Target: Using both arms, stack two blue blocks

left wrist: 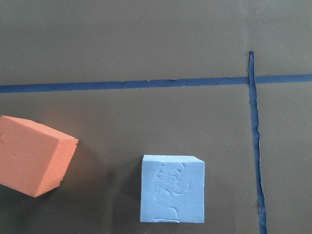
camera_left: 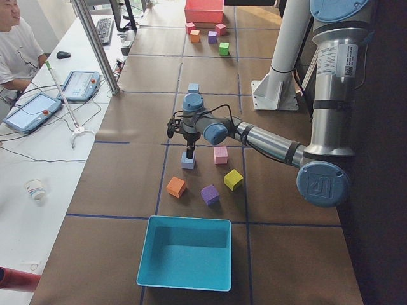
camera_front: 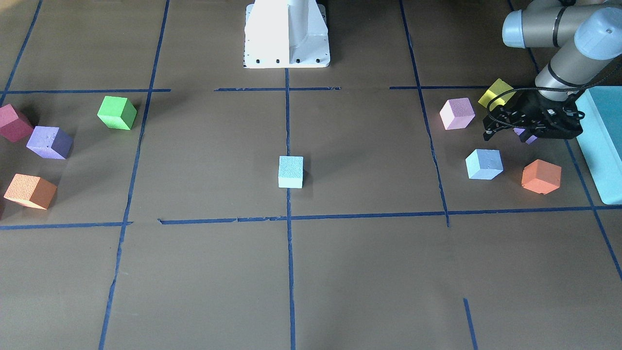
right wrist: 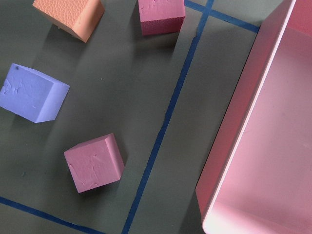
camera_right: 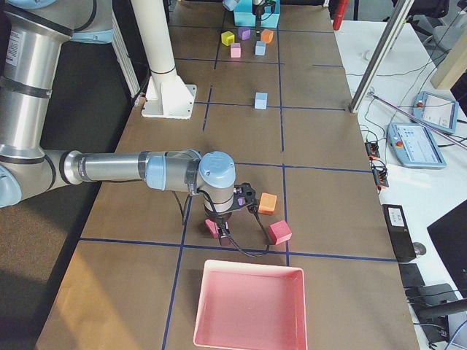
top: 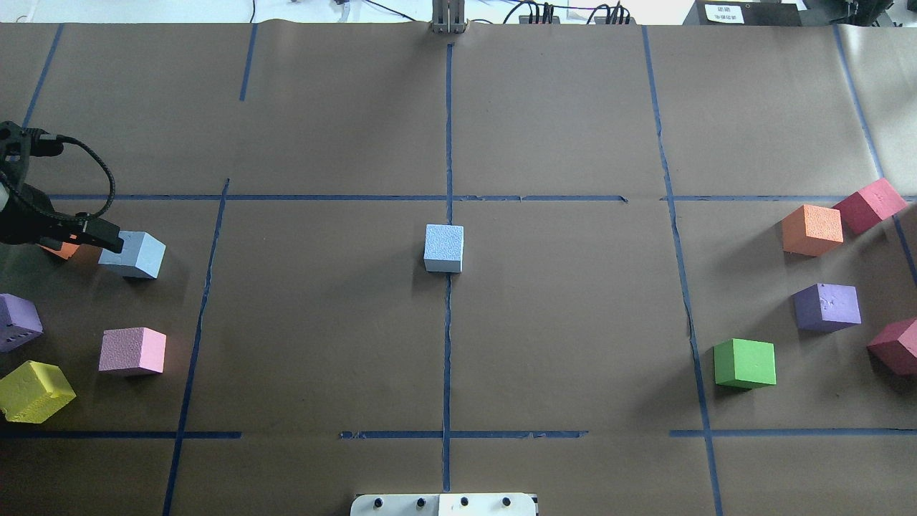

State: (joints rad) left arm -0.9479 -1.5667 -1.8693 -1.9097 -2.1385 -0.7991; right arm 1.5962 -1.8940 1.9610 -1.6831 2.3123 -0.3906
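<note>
One light-blue block [camera_front: 290, 171] sits on the centre tape line and also shows in the overhead view [top: 444, 248]. The second light-blue block [camera_front: 484, 164] lies on the robot's left side [top: 133, 254] and fills the lower middle of the left wrist view [left wrist: 172, 189]. My left gripper [camera_front: 508, 133] hovers just above and beside this block [top: 79, 240], open and empty. My right gripper [camera_right: 221, 226] shows only in the exterior right view, high over the cubes near the pink tray. I cannot tell whether it is open or shut.
An orange cube [left wrist: 34, 156], a pink cube [top: 132, 351], a purple cube [top: 18, 321] and a yellow cube [top: 34, 390] surround the left block. A teal box [camera_front: 605, 141] stands beyond them. Green [top: 745, 363], purple, orange and red cubes and a pink tray [right wrist: 253, 122] lie on the right.
</note>
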